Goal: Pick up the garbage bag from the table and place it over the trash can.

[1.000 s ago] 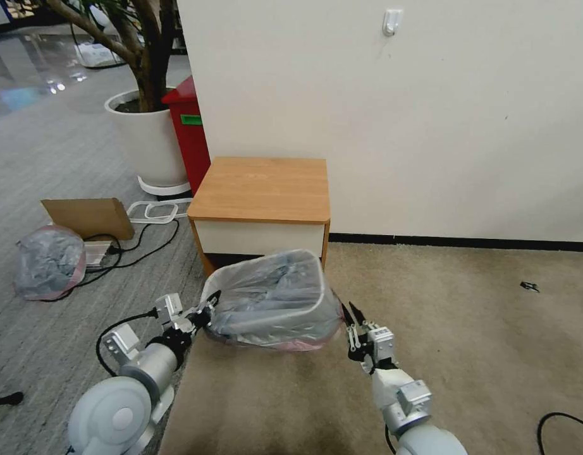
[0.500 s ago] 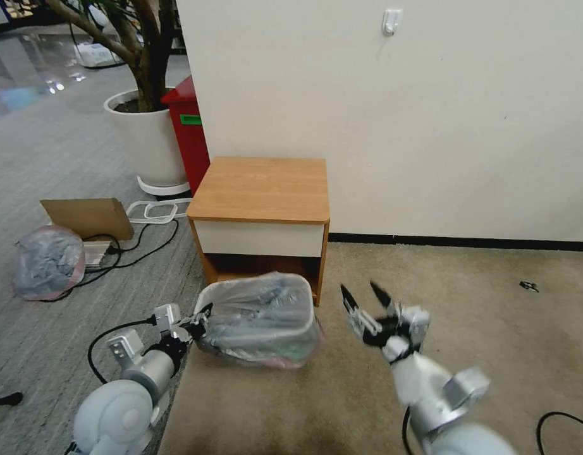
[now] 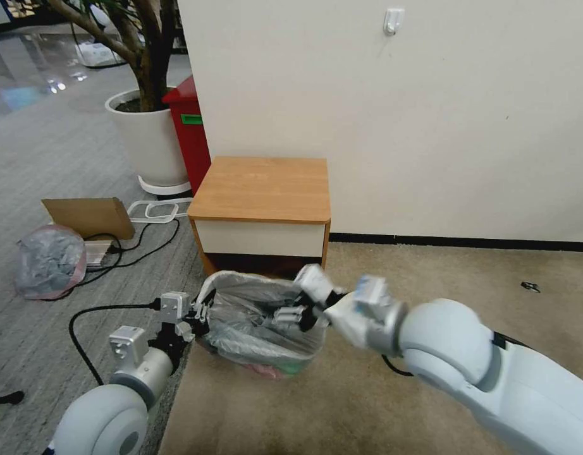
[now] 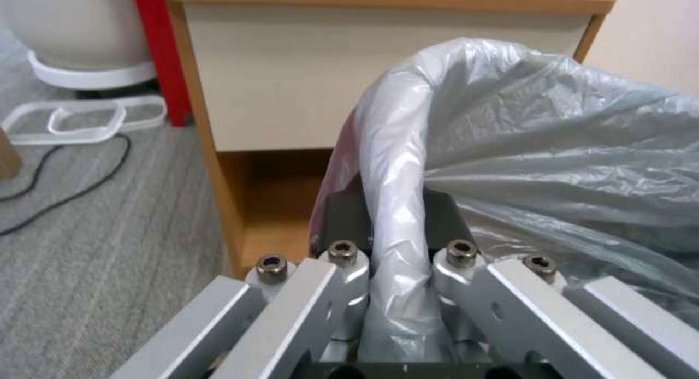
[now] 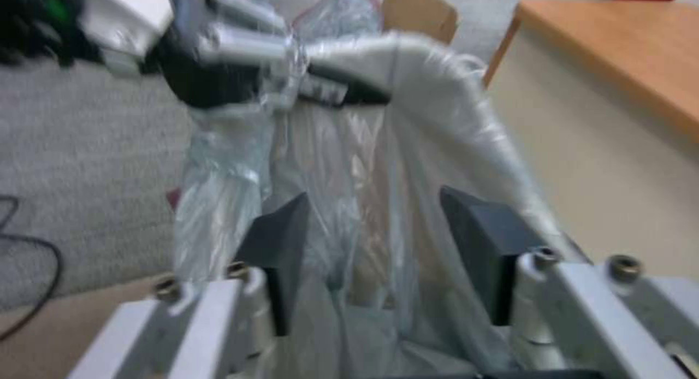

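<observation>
Bag work is nearly done, I think. My left gripper (image 4: 397, 248) sits at the near left edge of the trash can (image 3: 274, 368) and its fingers are pinched tight on the rolled rim, with the garbage bag (image 3: 266, 313) squeezed in between. In the left wrist view the grey plastic goes up and over the rim like a smooth hump.

The big change is on the other side. Half a second ago my right gripper (image 3: 291, 314) was out in the air to the right of the can, fingers spread. Now the right arm has swung across and the gripper is down in the mouth of the can. Its two dark fingers (image 5: 283, 247) are wide apart, with loose bag plastic between them, and they hold nothing. I think it is there to push the bag down inside or tidy it.

The can has moved too. A second ago it leaned hard toward me. Now it stands much straighter on the carpet, just in front of the table (image 3: 261, 187). The bag is not on the table. It lines the can, and its pink hem (image 3: 257, 366) hangs low on the outside.

One risk: the plastic is thin, so a fingertip could snag it.
</observation>
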### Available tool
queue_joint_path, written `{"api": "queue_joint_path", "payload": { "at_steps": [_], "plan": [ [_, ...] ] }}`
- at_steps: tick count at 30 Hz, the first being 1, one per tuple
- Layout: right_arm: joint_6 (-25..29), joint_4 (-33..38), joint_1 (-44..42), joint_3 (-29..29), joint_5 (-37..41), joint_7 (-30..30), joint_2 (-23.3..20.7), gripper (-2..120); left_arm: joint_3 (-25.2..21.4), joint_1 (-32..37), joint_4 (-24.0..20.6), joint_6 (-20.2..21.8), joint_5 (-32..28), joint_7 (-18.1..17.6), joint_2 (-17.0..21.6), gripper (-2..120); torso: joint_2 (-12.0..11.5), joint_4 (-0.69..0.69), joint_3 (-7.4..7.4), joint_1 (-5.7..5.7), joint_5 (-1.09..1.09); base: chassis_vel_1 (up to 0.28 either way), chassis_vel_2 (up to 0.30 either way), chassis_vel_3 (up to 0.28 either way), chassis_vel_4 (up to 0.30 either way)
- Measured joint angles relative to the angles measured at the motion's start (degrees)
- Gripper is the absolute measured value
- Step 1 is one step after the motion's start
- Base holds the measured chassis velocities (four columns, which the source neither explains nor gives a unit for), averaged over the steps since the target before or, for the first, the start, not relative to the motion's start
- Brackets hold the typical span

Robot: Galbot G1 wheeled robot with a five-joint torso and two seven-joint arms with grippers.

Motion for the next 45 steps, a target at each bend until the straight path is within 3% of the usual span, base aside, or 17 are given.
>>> {"api": "queue_joint_path", "payload": {
  "at_steps": [8,14,30,38,45],
  "plan": [
    [0.19,-5.66,3.26,-5.47,-5.70,1.99,4.58,18,0.17,2.30,-2.35,-0.21,4.12,-0.06,-1.32,6,0.00,0.00,0.00,0.00,0.00,0.000,0.000,0.000,0.000],
    [0.47,-6.44,4.54,-9.15,-8.51,2.99,4.68,0,-0.22,3.63,-3.98,-0.19,5.78,-0.18,-2.00,6,0.00,0.00,0.00,0.00,0.00,0.000,0.000,0.000,0.000],
    [0.71,-12.32,8.68,-15.89,-11.33,6.87,6.81,0,0.35,3.58,-5.37,0.39,10.63,-0.12,-2.99,6,0.00,0.00,0.00,0.00,0.00,0.000,0.000,0.000,0.000],
    [0.73,-16.15,9.86,-18.15,-6.50,12.59,9.27,0,1.67,3.50,-5.74,-0.46,16.52,2.55,-4.34,6,0.00,0.00,0.00,0.00,0.00,0.000,0.000,0.000,0.000],
    [0.75,-18.70,9.86,-18.49,-5.39,14.16,10.29,0,3.01,3.01,-5.69,-0.73,17.60,3.01,-4.95,6,0.00,0.00,0.00,0.00,0.00,0.000,0.000,0.000,0.000]
  ]
}}
